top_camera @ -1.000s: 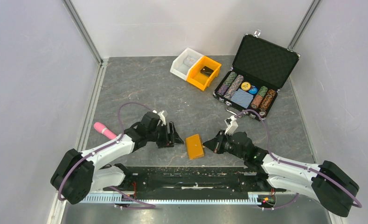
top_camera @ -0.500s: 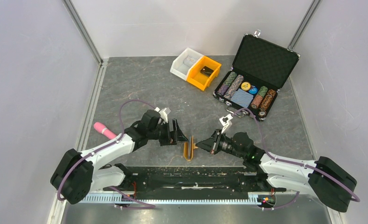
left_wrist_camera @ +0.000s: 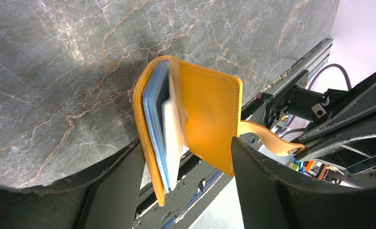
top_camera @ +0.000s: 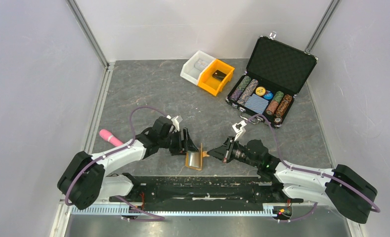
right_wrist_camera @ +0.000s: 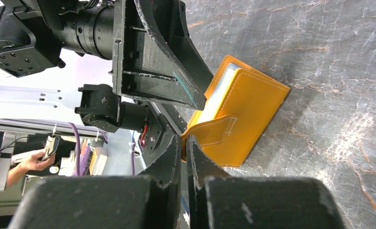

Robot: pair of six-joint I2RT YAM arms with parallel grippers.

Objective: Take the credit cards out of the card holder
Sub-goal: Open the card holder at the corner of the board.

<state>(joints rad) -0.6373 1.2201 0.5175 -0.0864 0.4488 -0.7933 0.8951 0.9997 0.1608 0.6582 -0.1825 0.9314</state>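
1 card holder (right_wrist_camera: pixel 252 109), r gripper (right_wrist_camera: pixel 184 144) pinching

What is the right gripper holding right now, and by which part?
The right gripper pinches the card holder by its closure strap. The left gripper straddles the holder's body, jaws open.

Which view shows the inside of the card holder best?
Left wrist: the card holder opens toward it, blue and white layers visible. Right wrist shows mostly the orange cover; top external shows it small.

Card holder (left_wrist_camera: pixel 209 119) orange, blue inside; table (top_camera: pixel 148 94) grey marbled
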